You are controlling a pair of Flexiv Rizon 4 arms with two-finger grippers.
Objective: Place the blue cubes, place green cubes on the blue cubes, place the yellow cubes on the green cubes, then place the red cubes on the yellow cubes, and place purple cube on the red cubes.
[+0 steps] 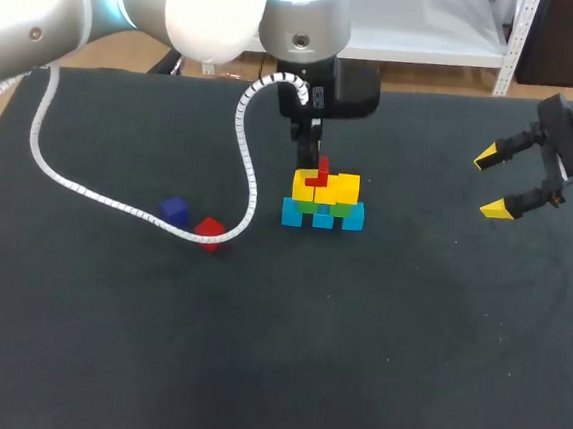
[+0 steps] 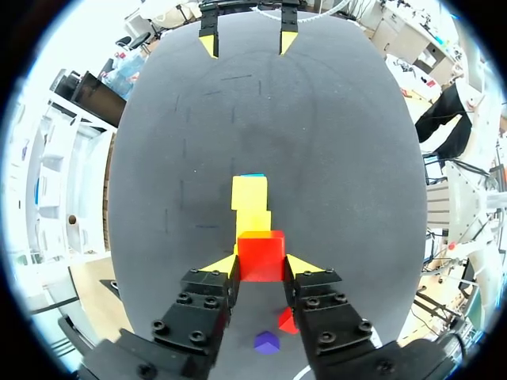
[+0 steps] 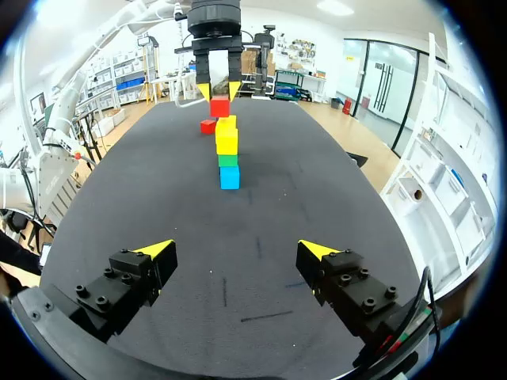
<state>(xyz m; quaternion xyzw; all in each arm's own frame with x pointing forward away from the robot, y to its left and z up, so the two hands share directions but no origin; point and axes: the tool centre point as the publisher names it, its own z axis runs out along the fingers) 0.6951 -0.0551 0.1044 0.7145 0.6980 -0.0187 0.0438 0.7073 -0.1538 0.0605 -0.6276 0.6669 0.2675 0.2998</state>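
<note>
Dark matting covers the table [image 1: 404, 365], and the stack stands near its middle: blue cubes [image 1: 295, 212] at the base, green cubes [image 1: 312, 208] on them, and yellow cubes [image 1: 344, 187] above those. The left gripper [image 2: 261, 265] comes down from the far side with its fingers closed on a red cube [image 2: 261, 255], which sits at or just above the top of the yellow layer; whether it is already resting there I cannot tell. To the left and nearer, a loose red cube [image 1: 209, 231] and the purple cube [image 1: 174, 209] lie on the mat just beside each other. The left arm's white cable [image 1: 97, 198] trails across the table and passes right by them. The right gripper [image 1: 498, 183] hangs well to the right of the stack with its fingers spread wide and nothing between them.

The main risk, as I judge it, is at release. If the held cube is off-centre on the yellow layer, it could tip off. The parting fingers could also catch a yellow cube and shift the narrow stack. The cable is a second hazard, since any swing of the arm might drag it into the loose cubes and scatter them.

No labels or writing can be made out on the cubes or the mat.
</note>
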